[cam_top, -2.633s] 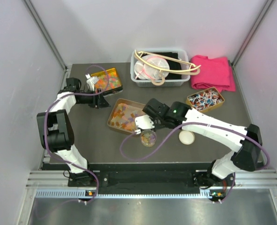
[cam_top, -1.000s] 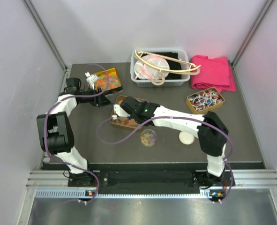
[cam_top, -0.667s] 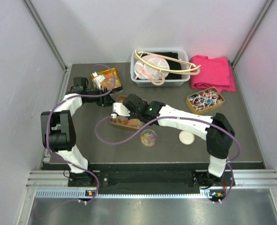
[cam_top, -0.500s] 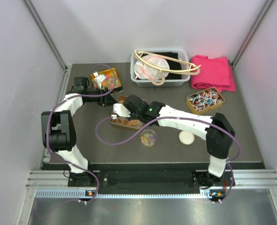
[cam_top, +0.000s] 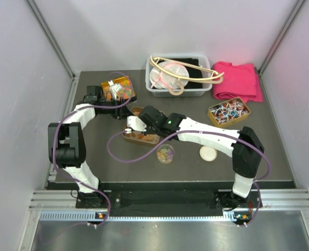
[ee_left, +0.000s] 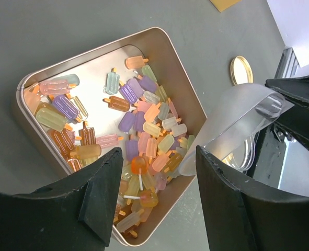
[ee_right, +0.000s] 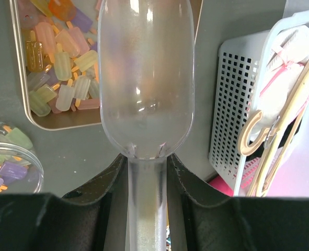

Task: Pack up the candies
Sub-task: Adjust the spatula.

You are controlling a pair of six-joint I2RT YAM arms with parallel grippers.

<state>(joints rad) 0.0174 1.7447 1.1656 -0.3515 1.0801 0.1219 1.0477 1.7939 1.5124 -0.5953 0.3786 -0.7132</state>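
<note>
a: how is the light overall?
b: bright and even, coming from above. the overhead view is sharp, and shadows on the dark table (cam_top: 128,167) are faint and soft. the pink cloth (cam_top: 238,81) looks oversaturated along its far edge.
a: and the wrist views?
b: the tin (ee_left: 94,78) has a shiny floor with pale glare that mirrors the candies (ee_left: 144,141). the left fingers (ee_left: 55,209) are dark, soft-edged blurs up close, and the upper right corner washes out to white. in the right wrist view the scoop (ee_right: 146,78) carries white highlights (it smears whatever lies behind it).
</note>
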